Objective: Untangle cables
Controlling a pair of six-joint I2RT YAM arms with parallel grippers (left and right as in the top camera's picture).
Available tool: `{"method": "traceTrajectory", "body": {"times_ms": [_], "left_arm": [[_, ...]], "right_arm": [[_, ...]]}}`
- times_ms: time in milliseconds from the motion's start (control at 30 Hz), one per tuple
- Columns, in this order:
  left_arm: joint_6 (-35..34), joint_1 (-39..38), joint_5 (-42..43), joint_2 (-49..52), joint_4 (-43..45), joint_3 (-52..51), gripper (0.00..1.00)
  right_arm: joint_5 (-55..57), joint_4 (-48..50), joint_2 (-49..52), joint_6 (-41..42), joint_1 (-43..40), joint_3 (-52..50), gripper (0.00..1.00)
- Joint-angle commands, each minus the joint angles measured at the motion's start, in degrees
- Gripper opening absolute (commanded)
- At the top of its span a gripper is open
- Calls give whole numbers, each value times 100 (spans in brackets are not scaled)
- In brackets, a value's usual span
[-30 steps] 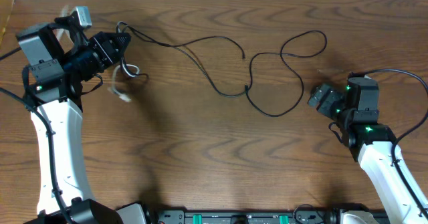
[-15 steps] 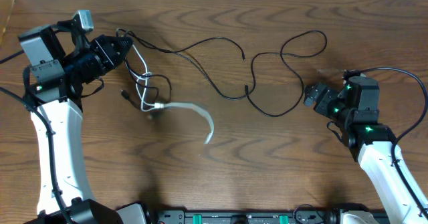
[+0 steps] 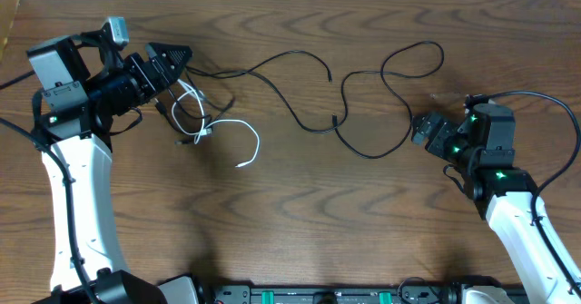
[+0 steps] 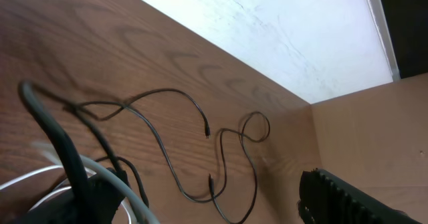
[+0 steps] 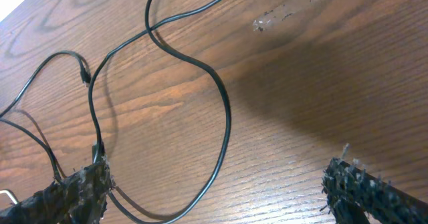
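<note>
Mostly, the black cables point(image 3: 336, 121) run left-right; the white cable point(image 3: 257, 142) curls.

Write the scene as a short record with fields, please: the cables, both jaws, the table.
white cable: dropping from the left jaws, curled, one end in the tangle
black cables: spread in loops across the middle
tangle: white and black crossed, by the left jaws
left jaws: open
right jaws: open, holding nothing
table: brown wood
</note>
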Motion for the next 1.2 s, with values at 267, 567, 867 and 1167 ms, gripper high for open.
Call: {"method": "traceTrajectory", "body": {"times_ms": [267, 567, 867, 1167], "left_arm": [[81, -17, 46, -33, -354, 52, 89], [271, -17, -929, -33, -1493, 52, 89], [203, -17, -4142, -33, -2806, 52, 89], [195, -17, -4415, -33, -3119, 52, 89]], "right_arm": [[-22, 37, -22, -79, -15, 33, 99], [-164, 101, -22, -79, -15, 33, 99], [-166, 103, -22, -79, -15, 33, 99], [-168, 101, -22, -79, -15, 33, 99]]}}
